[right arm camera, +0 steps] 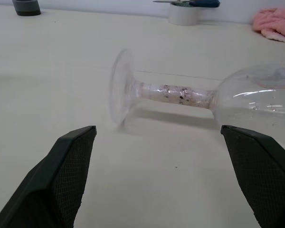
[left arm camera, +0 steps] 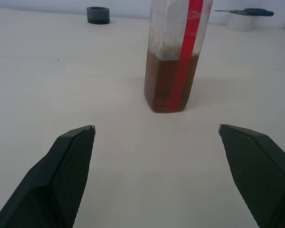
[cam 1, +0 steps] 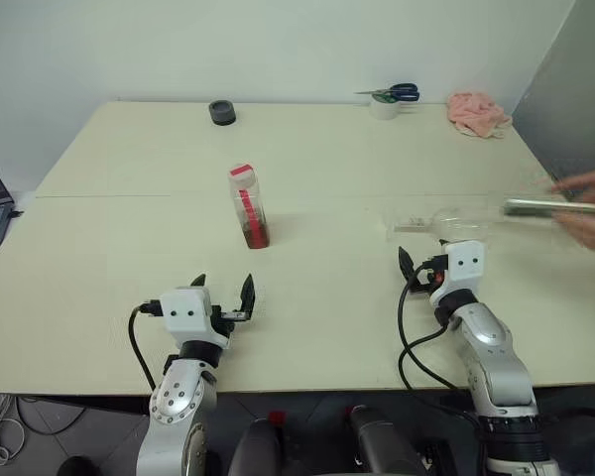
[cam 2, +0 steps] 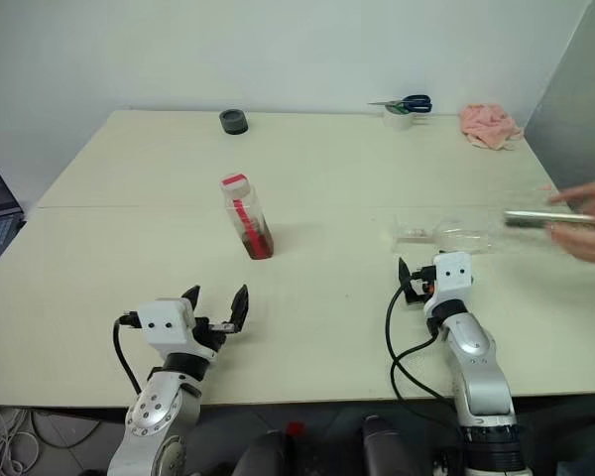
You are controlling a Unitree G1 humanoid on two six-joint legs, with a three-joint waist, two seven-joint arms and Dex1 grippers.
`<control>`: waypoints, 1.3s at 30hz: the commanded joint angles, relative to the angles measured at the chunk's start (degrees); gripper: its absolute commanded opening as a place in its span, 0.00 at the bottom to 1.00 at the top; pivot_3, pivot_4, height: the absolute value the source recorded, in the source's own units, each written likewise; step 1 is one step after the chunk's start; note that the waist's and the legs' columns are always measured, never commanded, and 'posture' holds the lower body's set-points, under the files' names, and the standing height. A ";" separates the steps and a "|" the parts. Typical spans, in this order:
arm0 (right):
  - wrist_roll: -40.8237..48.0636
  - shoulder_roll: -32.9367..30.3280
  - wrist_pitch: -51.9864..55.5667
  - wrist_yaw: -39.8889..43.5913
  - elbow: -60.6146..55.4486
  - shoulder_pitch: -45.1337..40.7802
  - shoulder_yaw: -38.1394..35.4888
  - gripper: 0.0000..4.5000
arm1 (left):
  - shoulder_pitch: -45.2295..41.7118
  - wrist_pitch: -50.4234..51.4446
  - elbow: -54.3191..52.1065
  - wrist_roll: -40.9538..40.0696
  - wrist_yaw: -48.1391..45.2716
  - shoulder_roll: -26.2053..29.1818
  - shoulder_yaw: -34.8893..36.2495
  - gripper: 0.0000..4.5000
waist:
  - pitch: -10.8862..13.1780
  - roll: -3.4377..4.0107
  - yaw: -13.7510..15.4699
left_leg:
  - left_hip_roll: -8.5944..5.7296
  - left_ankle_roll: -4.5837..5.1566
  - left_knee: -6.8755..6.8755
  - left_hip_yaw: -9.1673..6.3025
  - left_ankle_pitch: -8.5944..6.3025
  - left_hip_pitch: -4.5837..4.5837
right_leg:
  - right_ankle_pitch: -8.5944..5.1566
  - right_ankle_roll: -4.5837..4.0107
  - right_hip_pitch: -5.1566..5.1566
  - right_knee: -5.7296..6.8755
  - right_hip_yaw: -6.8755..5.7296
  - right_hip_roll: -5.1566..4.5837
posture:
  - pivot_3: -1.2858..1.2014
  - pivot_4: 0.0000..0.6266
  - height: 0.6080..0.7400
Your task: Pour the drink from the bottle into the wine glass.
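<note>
The glass (right arm camera: 190, 95) lies on its side on the table (cam 1: 109, 238), foot toward the bottle (cam 1: 250, 206) and bowl toward a person's hand (cam 1: 593, 210) that reaches in from the table's right edge with a thin grey tool (cam 1: 550, 207) near the bowl. That is the main hazard. Lying down, the glass can take no drink, and its round bowl will probably roll if nudged. With the hand so close, any reach by the right gripper (cam 1: 422, 266) could meet the tool or the fingers, or knock the glass away from the bottle.

The bottle stands upright near the table's middle, red cap on, about a third full of drink (left arm camera: 168, 83). It is tall and narrow, so an off-centre push would likely tip it. A capped bottle also pours nothing.

The left gripper (cam 1: 223, 290) sits on the near side of the bottle, well short of it, jaws wide and empty, with the bottle lined up slightly right of the gap between them. The right gripper is right of the bottle, also wide and empty, just short of the glass, whose stem lies crosswise in front of the jaws.

Behind the bottle, along the far edge, sit a dark tape roll (cam 1: 221, 112), scissors (cam 1: 392, 94) on a white roll and a pink cloth (cam 1: 478, 112).
</note>
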 commanded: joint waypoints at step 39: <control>11.60 -8.20 12.10 32.74 -3.27 -25.26 15.63 1.00 | -35.58 10.59 14.14 9.96 11.76 -3.99 -2.55 0.99 | 0.01 -0.02 0.23 | -0.18 0.00 0.18 -0.39 0.01 -0.17 | 0.05 0.08 0.09 -0.01 -0.28 -0.12 | 0.52 0.24 1.00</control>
